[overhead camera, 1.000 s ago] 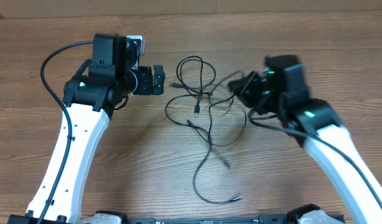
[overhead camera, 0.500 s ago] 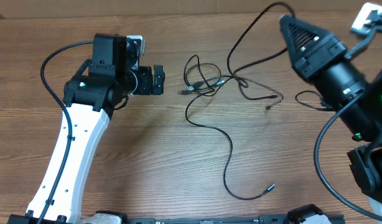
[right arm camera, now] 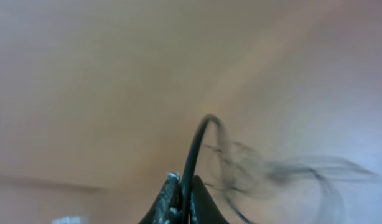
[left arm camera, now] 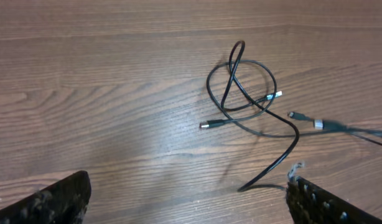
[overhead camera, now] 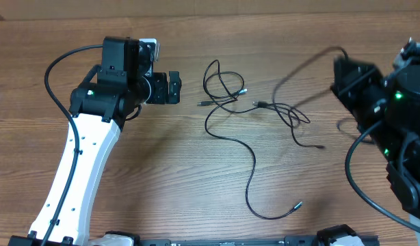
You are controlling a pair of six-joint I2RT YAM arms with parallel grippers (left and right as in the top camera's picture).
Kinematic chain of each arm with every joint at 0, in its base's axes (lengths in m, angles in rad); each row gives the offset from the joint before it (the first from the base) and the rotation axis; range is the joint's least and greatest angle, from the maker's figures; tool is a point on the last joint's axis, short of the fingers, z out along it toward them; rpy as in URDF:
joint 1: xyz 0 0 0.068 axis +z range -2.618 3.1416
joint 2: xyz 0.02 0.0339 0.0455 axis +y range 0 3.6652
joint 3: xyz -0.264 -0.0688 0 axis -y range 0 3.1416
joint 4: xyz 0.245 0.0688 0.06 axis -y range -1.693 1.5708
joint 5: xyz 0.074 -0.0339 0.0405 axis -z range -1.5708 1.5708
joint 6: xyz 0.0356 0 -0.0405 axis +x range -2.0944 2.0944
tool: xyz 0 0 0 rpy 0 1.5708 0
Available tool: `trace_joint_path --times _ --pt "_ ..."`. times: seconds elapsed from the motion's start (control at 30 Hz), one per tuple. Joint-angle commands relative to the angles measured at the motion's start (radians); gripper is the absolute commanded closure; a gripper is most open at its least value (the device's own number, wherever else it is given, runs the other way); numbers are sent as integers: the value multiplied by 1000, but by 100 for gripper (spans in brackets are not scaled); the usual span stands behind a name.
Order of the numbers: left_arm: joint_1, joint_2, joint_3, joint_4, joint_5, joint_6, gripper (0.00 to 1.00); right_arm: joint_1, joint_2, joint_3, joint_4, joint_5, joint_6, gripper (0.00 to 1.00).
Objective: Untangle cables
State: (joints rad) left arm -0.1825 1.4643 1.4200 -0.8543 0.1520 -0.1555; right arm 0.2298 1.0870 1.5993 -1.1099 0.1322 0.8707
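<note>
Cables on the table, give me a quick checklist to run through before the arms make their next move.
1. Right tool gripping a cable: ok, shut on it.
2. Left tool open and apart from the cables: ok.
3. Cables fully separated: not ok, the loop crosses other strands.
4. Long cable's plug lying free on the table: ok.
5. Where the held cable leaves the tangle: cannot tell, it is blurred.
</note>
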Motion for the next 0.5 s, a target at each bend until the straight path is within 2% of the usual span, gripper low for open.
trace_joint_path --times 0.0,0.1,0.3,0.37,0.47 --pt "-1 -19 9 1 -6 -9 0 -55 16 12 -200 125 -15 96" --pt "-1 -19 9 1 -6 -9 0 -62 23 12 -315 125 -16 96" --pt "-1 -19 9 1 -6 -9 0 -62 -12 12 -271 183 -15 96" --pt "-1 -19 9 1 -6 -9 0 -62 -16 12 -253 290 -15 96" --pt "-1 -19 9 1 -6 -9 0 -62 -6 10 -267 568 0 96"
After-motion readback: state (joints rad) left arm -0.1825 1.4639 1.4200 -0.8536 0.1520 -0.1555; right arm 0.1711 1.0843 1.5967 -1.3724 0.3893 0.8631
